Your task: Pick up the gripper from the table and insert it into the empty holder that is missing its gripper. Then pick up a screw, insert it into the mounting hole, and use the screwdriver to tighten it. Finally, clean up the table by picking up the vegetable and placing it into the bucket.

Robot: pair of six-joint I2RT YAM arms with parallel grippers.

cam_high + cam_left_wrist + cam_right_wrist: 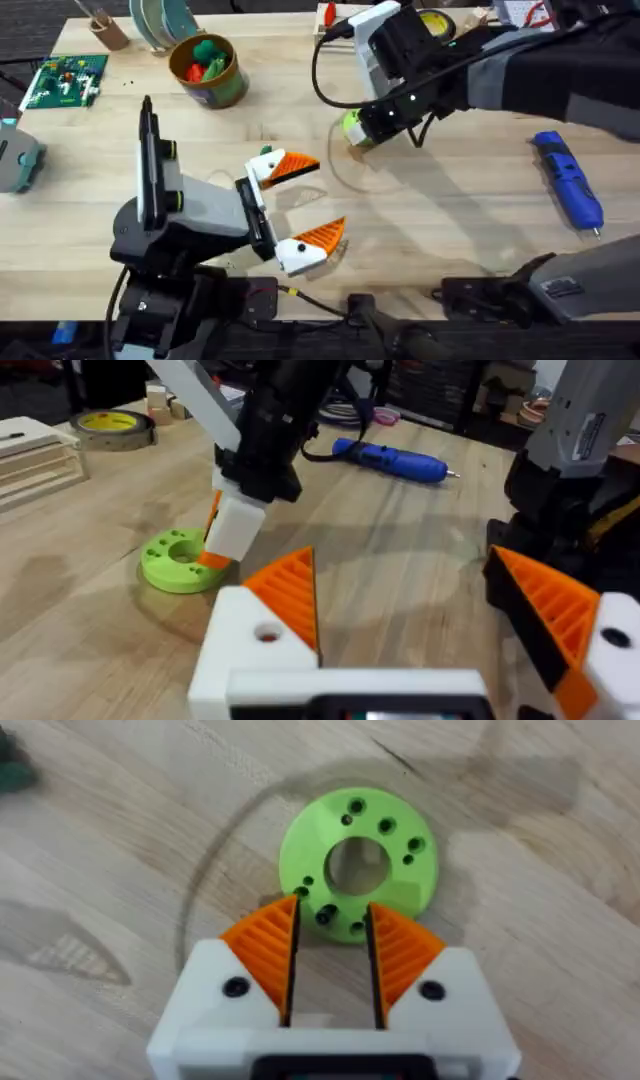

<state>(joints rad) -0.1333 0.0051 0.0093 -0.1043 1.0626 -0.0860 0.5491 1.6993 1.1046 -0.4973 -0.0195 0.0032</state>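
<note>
My right gripper (333, 925) stands over the near rim of a bright green disc (357, 860), its orange ribbed pads a narrow gap apart with nothing clamped between them. My left gripper (325, 197) hovers wide open and empty at mid table, both white fingers carrying orange pads. A small dark-green vegetable (265, 151) lies beside its far finger. The blue screwdriver (568, 178) lies at the right, clear of both arms. At the back left stands the bucket (228, 82) with toys inside. The loose gripper and the empty holder are out of view; the screw stands in a hole at the disc's near rim.
A green circuit board (65, 80) lies at the far left and a grey part (18, 160) at the left edge. A yellow tape roll (110, 428) and a white slatted rack (35, 460) sit at the back. Bare wood lies between the disc and the screwdriver.
</note>
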